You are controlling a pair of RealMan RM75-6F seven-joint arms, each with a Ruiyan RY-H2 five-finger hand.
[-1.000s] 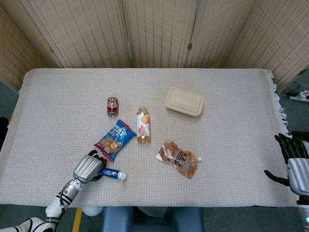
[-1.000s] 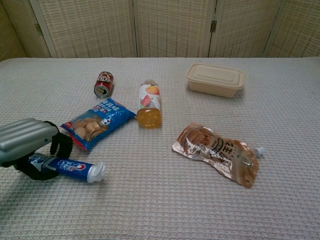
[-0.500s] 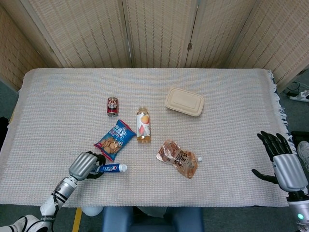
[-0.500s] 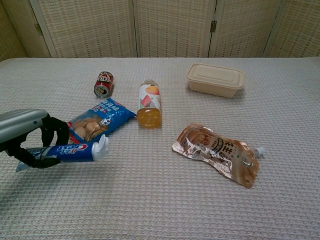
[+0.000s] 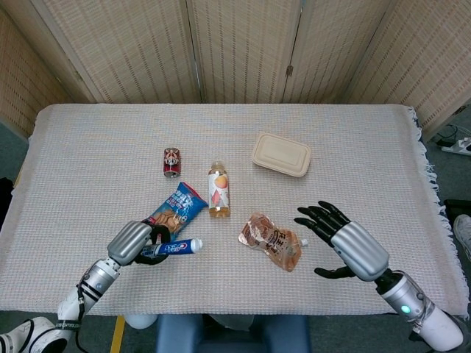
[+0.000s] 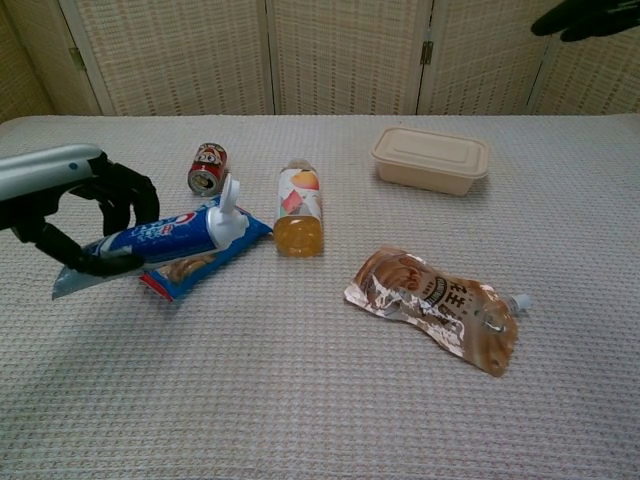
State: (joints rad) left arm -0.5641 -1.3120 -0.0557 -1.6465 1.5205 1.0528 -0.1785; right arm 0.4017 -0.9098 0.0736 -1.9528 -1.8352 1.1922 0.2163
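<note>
Gripping a toothpaste tube (image 6: 150, 237) loosely in curled left hand (image 5: 132, 243), right hand (image 5: 346, 246) spreading empty, risking a slip onto the snack bag (image 5: 175, 209).

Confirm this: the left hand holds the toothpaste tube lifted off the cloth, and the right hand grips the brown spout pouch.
Half wrong. The right hand is open, hovering beside the brown spout pouch without touching it, as the head view shows. The left hand does hold the toothpaste tube lifted.

Bottle (image 5: 218, 190) btwn can (image 5: 171, 162) & container (image 5: 281, 154), pouch (image 5: 272, 241) in front
</note>
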